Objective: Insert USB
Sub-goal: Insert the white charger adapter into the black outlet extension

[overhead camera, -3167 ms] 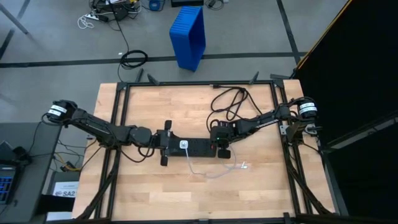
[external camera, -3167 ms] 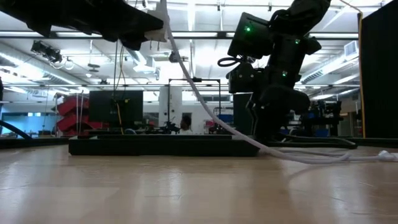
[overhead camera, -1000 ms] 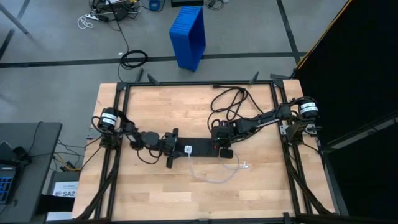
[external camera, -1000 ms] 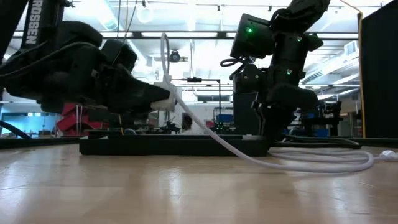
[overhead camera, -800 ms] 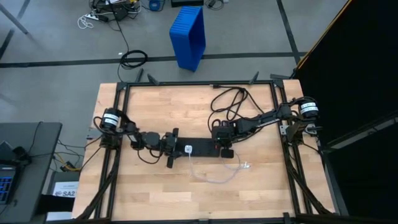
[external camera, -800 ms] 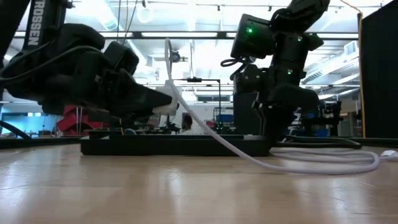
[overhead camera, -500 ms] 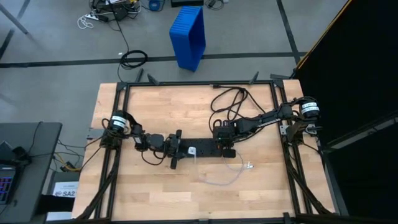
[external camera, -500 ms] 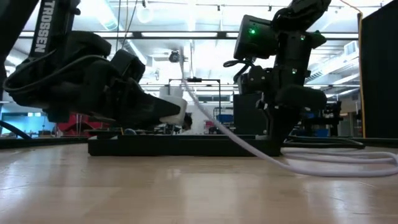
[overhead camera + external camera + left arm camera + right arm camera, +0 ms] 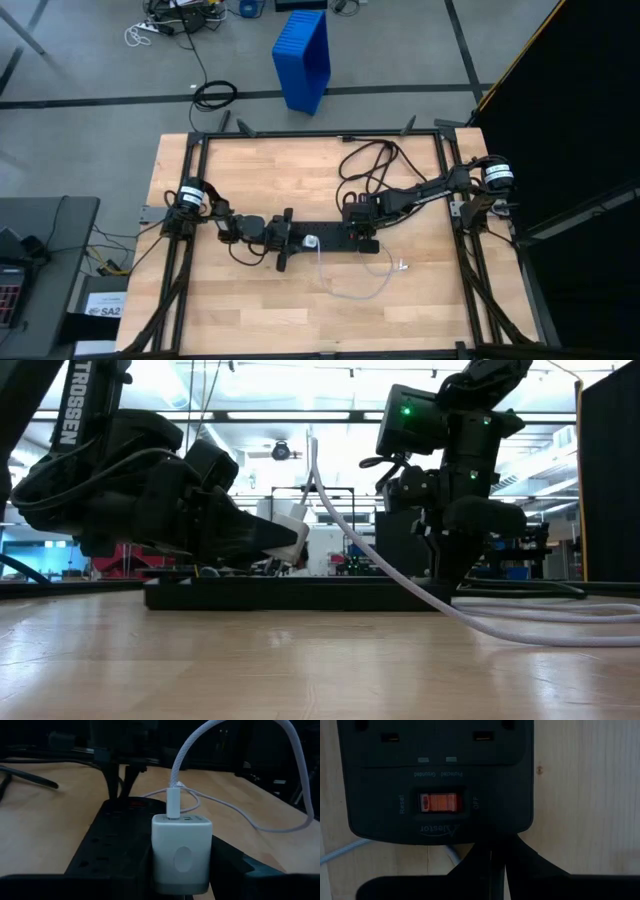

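A white charger block (image 9: 181, 855) has the thin white USB cable's plug (image 9: 173, 802) stuck in its top. The cable (image 9: 345, 290) arcs up (image 9: 312, 460), drops to the table and ends in a free plug (image 9: 400, 266). My left gripper (image 9: 308, 241) is shut on the block, over the left half of the long black power strip (image 9: 335, 238). The block hangs tilted just above the strip (image 9: 300, 595). My right gripper (image 9: 360, 236) stands upright, shut, at the strip's switch end (image 9: 440, 802). My left gripper pinches the charger block (image 9: 285, 532) by its two side faces (image 9: 156, 857), coming nearly level from the table's left. The block's cable end points up. Whether its underside touches the strip, I cannot tell. My right gripper (image 9: 492, 862) points down from above, shut fingertips (image 9: 445, 588) against the strip's end wall below the red switch; anything between them is hidden.
The thick black power cord lies in loops (image 9: 370, 160) toward the far right. Black frame rails (image 9: 195, 200) run along the table's left, right and far edges. A blue bin (image 9: 303, 55) stands on the floor beyond. Bare wood (image 9: 280, 310) lies along the near edge.
My left gripper, still shut on the charger block, has moved toward the table's right and sunk lower over the strip. The power strip and my right gripper have slid slightly to the right. The cable's rising part has followed the block and its loop on the table has shifted.
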You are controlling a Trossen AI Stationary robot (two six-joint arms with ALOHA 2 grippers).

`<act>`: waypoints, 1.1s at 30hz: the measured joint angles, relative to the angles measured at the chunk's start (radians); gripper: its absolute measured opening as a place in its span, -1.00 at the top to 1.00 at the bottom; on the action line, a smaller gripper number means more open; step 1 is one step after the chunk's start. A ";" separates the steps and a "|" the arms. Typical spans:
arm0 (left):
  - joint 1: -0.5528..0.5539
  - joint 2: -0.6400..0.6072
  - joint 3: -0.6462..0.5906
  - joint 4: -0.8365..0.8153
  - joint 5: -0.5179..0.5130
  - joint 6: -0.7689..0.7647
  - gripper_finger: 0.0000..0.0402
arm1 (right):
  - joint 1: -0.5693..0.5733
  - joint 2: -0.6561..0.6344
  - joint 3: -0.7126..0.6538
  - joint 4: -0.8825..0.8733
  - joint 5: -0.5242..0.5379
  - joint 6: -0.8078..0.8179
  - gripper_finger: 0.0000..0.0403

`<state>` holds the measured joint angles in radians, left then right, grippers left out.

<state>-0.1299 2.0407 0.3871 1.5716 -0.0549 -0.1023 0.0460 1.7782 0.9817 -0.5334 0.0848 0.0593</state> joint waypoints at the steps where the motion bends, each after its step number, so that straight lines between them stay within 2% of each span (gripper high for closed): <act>1: 0.000 0.000 0.003 -0.002 0.000 0.004 0.36 | 0.000 0.000 0.000 0.001 0.000 0.000 1.00; 12: 0.003 0.000 0.032 -0.007 -0.010 0.025 0.36 | 0.000 0.002 0.000 0.023 -0.001 0.000 1.00; 21: 0.003 -0.047 -0.050 -0.004 -0.052 0.012 0.36 | 0.000 0.002 0.000 0.026 -0.001 0.001 1.00; 33: 0.002 -0.049 -0.028 -0.002 -0.026 -0.004 0.36 | 0.000 0.001 0.000 0.033 -0.001 0.010 1.00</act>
<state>-0.1280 1.9915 0.3589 1.5700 -0.0811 -0.1062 0.0463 1.7794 0.9817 -0.5003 0.0834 0.0695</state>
